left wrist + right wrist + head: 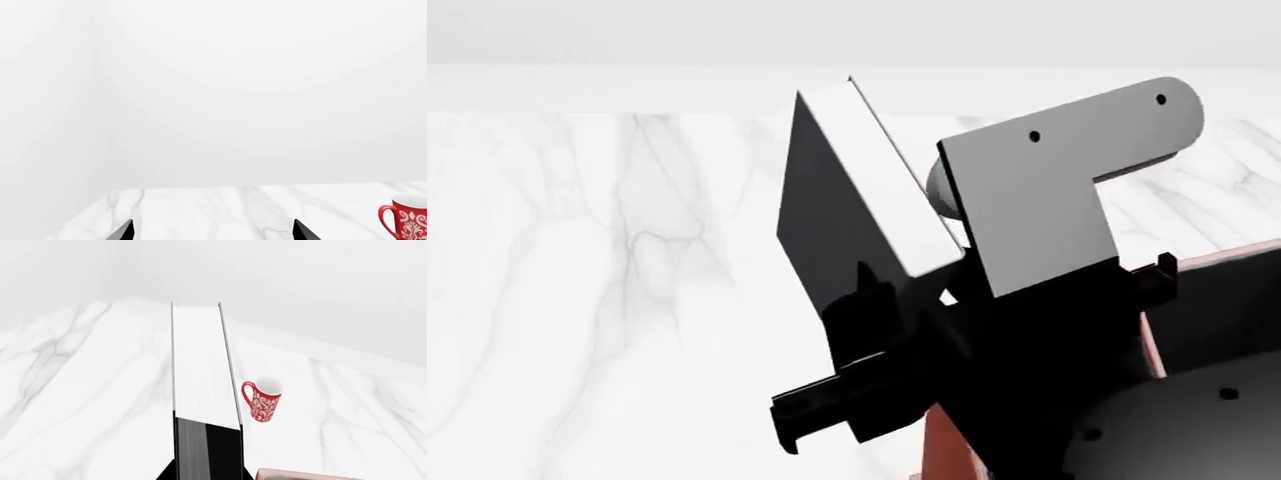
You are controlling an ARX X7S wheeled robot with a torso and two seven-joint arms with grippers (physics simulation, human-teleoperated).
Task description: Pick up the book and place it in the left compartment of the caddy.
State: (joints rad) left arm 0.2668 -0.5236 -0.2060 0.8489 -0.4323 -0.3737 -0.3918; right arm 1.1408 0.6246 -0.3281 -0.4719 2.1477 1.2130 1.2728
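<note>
Up above the white marble table (587, 300), the right claw (888, 385) is clamped on one black book (841, 230) and holds it in the air, tilted, with the white page edges facing up. In the right wrist view the book (200, 375) stands between the two black fingers, page edges toward the camera, and the jaws are closed on its covers.

One reddish-brown caddy (945, 450) shows low at the right of the head view, mostly hidden behind the right arm; only a strip of its wall and a bit of dark inside can be seen. Whether anything lies in it cannot be told, and its left compartment is out of sight. A pale corner of the caddy (300, 474) also shows in the right wrist view, close to the claw.

One red patterned mug (263, 401) stands upright on the table, apart from the book; its pale inside looks empty. The mug (407, 217) appears in the left wrist view too.

The left claw (212, 231) hovers over bare marble, jaws spread apart, gripping nothing
</note>
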